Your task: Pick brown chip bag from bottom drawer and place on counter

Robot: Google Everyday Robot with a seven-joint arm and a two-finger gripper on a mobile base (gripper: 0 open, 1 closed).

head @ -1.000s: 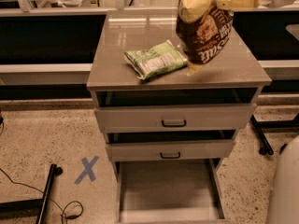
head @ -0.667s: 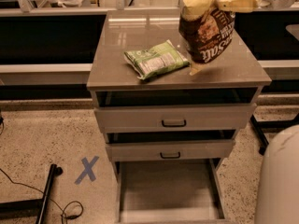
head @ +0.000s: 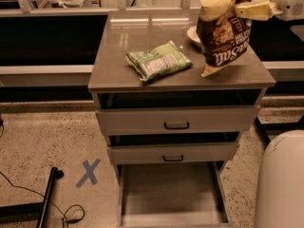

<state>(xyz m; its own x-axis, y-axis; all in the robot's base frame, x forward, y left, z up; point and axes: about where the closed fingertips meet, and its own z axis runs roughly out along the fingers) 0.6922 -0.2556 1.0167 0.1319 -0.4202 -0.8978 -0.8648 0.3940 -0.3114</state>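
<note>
Brown chip bag (head: 223, 34), one, in opening jaws over counter (head: 118, 56); green bag (head: 159, 61), one

Jaws opening at brown chip bag's top over counter (head: 118, 56).

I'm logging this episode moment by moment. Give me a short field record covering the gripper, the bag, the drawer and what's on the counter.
gripper: upper right, above the counter, opening at the bag's pale top
brown chip bag: upright over the counter's right side; whether its lower corner touches is unclear
bottom drawer: pulled open, nothing visible inside
counter: green snack bag near the middle, white bowl behind the brown bag
floor: blue X mark left of the cabinet
</note>
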